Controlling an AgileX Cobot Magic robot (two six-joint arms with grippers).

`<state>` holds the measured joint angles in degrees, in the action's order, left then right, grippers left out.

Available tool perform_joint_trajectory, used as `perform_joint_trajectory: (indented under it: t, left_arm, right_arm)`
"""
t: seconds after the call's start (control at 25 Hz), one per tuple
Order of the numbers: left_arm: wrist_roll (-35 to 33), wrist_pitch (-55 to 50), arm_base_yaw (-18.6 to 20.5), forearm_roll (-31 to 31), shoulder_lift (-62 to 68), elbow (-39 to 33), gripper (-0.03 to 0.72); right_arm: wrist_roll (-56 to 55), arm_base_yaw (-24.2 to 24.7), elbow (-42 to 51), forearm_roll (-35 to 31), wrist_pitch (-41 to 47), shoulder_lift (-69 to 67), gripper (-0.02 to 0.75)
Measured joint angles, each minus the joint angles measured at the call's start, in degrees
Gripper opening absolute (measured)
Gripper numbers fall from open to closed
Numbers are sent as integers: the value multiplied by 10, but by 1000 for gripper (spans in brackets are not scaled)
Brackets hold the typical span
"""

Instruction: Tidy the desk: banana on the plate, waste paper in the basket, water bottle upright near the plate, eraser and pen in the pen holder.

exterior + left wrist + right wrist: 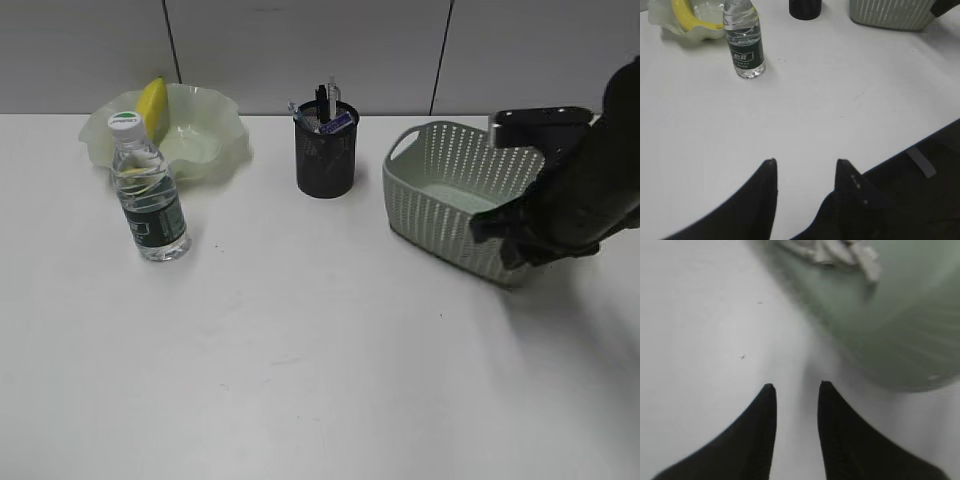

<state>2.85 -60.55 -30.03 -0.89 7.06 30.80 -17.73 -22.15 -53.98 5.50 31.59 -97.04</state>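
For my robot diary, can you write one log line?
banana in plate | water bottle upright | waste paper in basket | both pincers empty

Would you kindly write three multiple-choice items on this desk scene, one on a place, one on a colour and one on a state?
1. Where is the banana?
A. in the plate
B. in the basket
C. on the bare desk

2. What colour is the water bottle's cap?
A. blue
B. red
C. white

3. How does the left pincer stand?
A. shut on the bottle
B. open and empty
C. shut on a pen

Answers:
1 A, it lies inside the plate with the wavy rim.
2 C, the water bottle has a white screw cap.
3 B, its jaws are apart over the bare desk, nothing between.
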Motion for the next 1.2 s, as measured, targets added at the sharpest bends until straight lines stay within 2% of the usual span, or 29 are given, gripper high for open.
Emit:
perform_joint_trajectory:
  t: [0.2, 0.48, 0.64, 0.88, 1.2]
  left_arm:
    - [0, 0, 0, 0, 0, 0, 289]
    - [0, 0, 0, 0, 0, 0, 287]
    - [0, 0, 0, 0, 0, 0, 283]
    - [0, 0, 0, 0, 0, 0, 284]
    - [0, 0, 0, 0, 0, 0, 283]
  right_arm:
    - [11, 74, -28, 2, -38, -2, 242]
    - [19, 119, -113, 3, -24, -45, 241]
    - [42, 122, -136, -9, 23, -43, 241]
    - [138, 122, -141, -103, 121, -17, 241]
    - [147, 122, -141, -122, 111, -82, 243]
